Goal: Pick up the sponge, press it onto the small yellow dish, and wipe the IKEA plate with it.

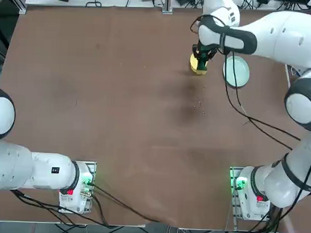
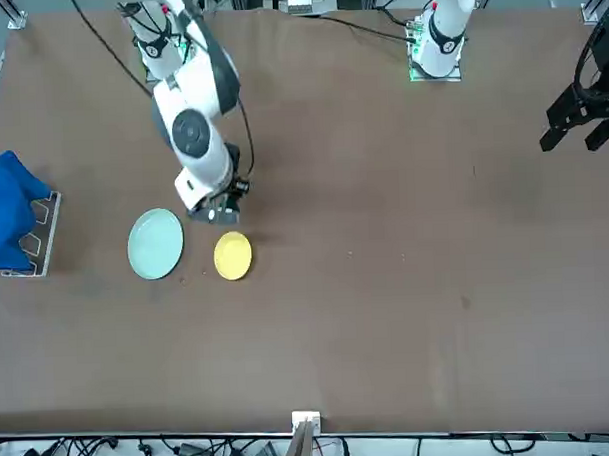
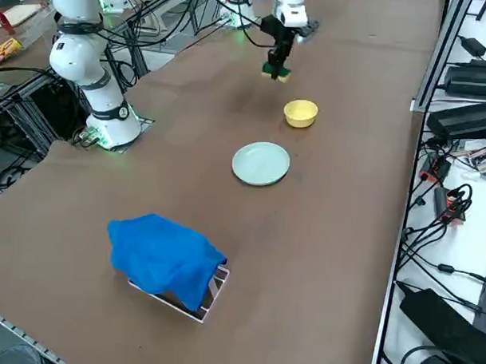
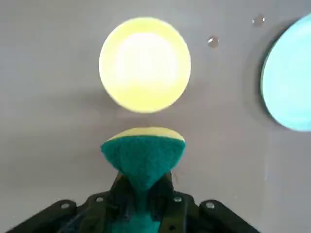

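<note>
Two dishes near table's point(image 1: 119, 120) far right corner, overhead: small yellow dish point(image 1: 197, 68) partly under right gripper point(image 1: 202, 61), IKEA plate point(image 1: 236, 71) beside. Side-on: sponge point(image 3: 275, 70) pinched aloft, short of the dish, presumably poised for pressing. Wrist: squeezed sponge bulging. No legible writing.

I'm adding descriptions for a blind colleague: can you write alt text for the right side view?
The right claw hangs above the brown table, shut on the sponge, short of the small yellow dish. The pale IKEA plate lies nearer the camera, apart from the dish, and a blue cloth drapes over a rack in the foreground.
</note>
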